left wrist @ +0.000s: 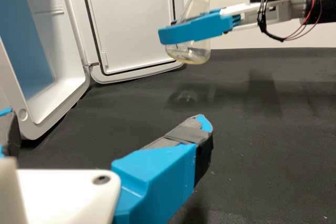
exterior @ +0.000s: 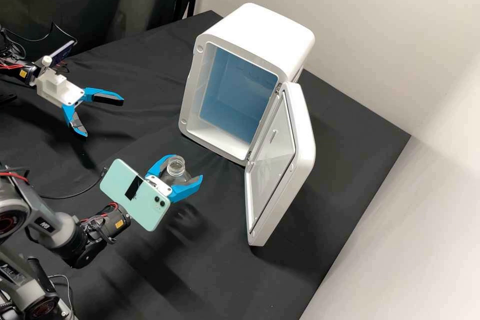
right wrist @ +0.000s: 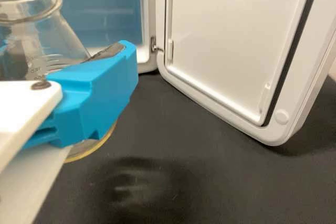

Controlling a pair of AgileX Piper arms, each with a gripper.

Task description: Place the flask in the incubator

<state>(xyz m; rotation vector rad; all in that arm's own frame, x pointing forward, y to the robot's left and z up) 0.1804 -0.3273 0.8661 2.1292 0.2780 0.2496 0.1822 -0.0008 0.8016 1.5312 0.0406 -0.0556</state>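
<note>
L end effector [exterior: 103, 117] held aloft, wrist approx. level, fingers spread wide w/ nothing between them. R end effector [exterior: 186, 169], wrist also approx. level, fingers clamped either side of the flask [exterior: 176, 164].

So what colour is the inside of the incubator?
Light blue; the incubator shows it best in the high view.

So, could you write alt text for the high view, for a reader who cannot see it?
The right end effector grips a clear glass flask over a black bench, in front of a white incubator whose door stands wide open on a blue interior. The left end effector hangs open off to the side, holding nothing.
</note>
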